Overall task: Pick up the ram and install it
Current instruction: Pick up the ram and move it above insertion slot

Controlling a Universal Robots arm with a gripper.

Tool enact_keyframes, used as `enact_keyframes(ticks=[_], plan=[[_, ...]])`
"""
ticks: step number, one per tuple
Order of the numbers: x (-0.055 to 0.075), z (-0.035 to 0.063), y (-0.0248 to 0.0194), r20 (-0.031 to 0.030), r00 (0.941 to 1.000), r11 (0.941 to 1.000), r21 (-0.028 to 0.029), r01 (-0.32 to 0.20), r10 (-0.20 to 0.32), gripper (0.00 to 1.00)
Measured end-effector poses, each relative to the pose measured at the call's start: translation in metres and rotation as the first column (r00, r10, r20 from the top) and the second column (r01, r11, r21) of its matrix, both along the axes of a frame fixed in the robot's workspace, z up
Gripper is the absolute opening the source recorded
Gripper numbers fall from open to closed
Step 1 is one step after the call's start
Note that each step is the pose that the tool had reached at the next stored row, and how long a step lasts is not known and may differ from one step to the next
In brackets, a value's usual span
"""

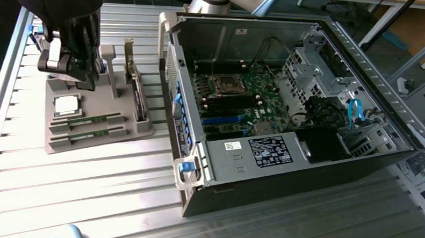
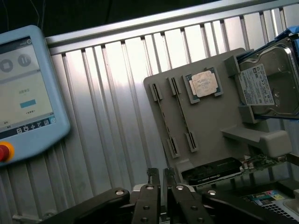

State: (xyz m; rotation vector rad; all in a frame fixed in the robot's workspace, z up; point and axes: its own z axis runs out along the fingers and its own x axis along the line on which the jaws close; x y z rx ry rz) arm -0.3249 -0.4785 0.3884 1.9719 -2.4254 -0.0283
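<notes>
Gripper (image 1: 71, 75) hangs above the near end of the grey parts tray (image 1: 126, 132), around the ram sticks. In the wrist view the 2 fingers (image 2: 153, 181) are close together with only a thin gap between them. They're open a crack, w/ nothing held.

Tray holds, by count:
- 2 ram sticks, both seated in slots. The first ram stick (image 1: 90, 122) and second ram stick (image 1: 88, 136) lie parallel, side by side, along the tray's near edge in the exterior view.
- 1 CPU (image 1: 66, 105), flat in its pocket just beyond the sticks, toward the tray's edge on the exterior view's left.
- 1 HDD, at the far end.
- 1 expansion card (image 1: 136, 91), upright on edge along the tray's side nearest the PC case (image 1: 267, 191).

1 case, side panel off, lies beside the tray on the slatted table (image 1: 87, 199). Its motherboard (image 1: 235, 98) is exposed. The dark DIMM slots look like approx. 4, but the count is hard to make out. 1 teach pendant (image 2: 23, 93) lies on the table, well apart from the tray.
</notes>
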Motion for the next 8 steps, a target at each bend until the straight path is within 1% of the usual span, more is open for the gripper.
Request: enact_keyframes(ticks=[2, 3, 4, 8], plan=[[0.0, 0.0, 0.0, 0.0, 1.0, 1.0, 0.0, 0.0, 0.0, 0.29], [0.0, 0.0, 0.0, 0.0, 1.0, 1.0, 0.0, 0.0, 0.0, 0.29], [0.0, 0.0, 0.0, 0.0, 1.0, 1.0, 0.0, 0.0, 0.0, 0.36], [0.0, 0.0, 0.0, 0.0, 1.0, 1.0, 0.0, 0.0, 0.0, 0.36]])
